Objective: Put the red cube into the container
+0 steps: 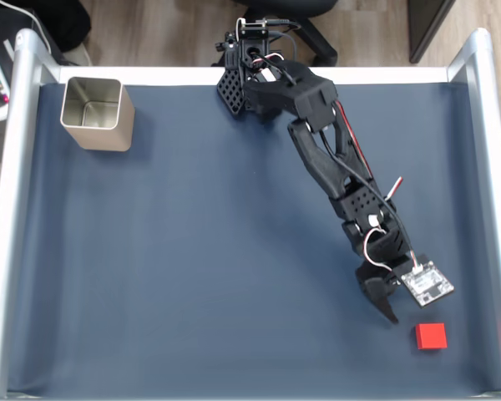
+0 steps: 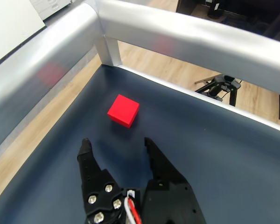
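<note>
The red cube (image 1: 431, 336) lies on the dark blue mat near the front right corner in the fixed view. My gripper (image 1: 398, 309) hovers just up and left of it, a short gap away. In the wrist view the cube (image 2: 123, 110) sits a little ahead of my gripper (image 2: 116, 143), whose two black fingers (image 2: 85, 145) stand spread and open with nothing between them. The container (image 1: 106, 138), a square silvery tin, stands upright and empty at the far left back corner, far from the arm.
Silver metal rails (image 1: 491, 209) border the mat on the left, right and back. In the wrist view two rails (image 2: 191, 35) meet at a corner just beyond the cube. A wide stretch of bare mat (image 1: 209, 251) lies between the cube and the tin.
</note>
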Action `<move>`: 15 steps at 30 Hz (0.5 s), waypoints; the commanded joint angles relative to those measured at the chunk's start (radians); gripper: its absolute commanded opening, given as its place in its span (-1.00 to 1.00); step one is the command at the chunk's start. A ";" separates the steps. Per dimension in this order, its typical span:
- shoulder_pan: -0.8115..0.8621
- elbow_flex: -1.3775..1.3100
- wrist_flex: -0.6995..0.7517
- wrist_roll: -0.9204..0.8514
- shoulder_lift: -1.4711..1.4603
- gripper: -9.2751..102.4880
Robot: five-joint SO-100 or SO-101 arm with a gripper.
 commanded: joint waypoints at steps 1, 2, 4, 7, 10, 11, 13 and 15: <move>0.008 -0.133 -0.014 0.021 -0.040 -0.13; 0.008 -0.158 -0.015 0.020 -0.060 -0.13; 0.006 -0.199 -0.014 0.029 -0.091 -0.13; 0.003 -0.239 -0.020 0.041 -0.118 -0.13; -0.003 -0.284 -0.020 0.071 -0.141 -0.13; -0.006 -0.302 -0.020 0.083 -0.150 -0.14; -0.011 -0.331 -0.020 0.098 -0.163 -0.14; -0.015 -0.336 -0.020 0.094 -0.166 -0.15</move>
